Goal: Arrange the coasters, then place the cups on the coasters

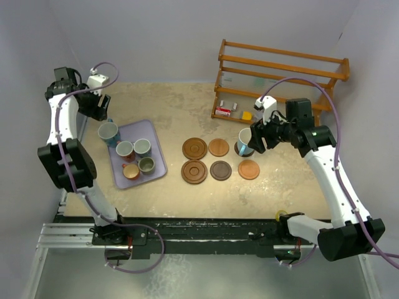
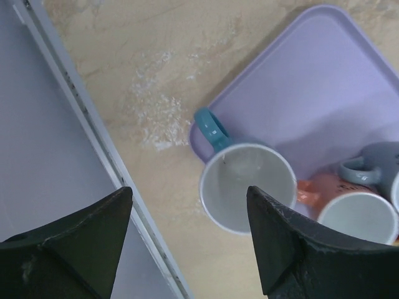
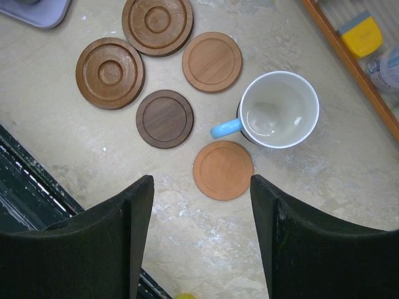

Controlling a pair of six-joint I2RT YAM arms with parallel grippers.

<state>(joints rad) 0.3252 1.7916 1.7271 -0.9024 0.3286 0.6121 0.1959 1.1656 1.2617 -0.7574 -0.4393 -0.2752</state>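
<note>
Beige marbled stone is forming the desk (image 1: 181, 106), carrying a wooden rack (image 1: 280, 68) that the top and right wrist views are taking in; the labels on its items (image 1: 223, 112) are too small to read. The lavender tray (image 1: 142, 129) is holding four small cups (image 1: 124, 149), with a larger blue cup (image 2: 247, 187) standing at its corner, just ahead of the left tool (image 2: 187, 243), which is hanging wide and empty. The right wrist view is showing grooves in the coasters (image 3: 110, 73); the white cup (image 3: 278, 109) is sitting just beyond the right tool (image 3: 199, 240), also spread wide, gripping nothing.
</note>
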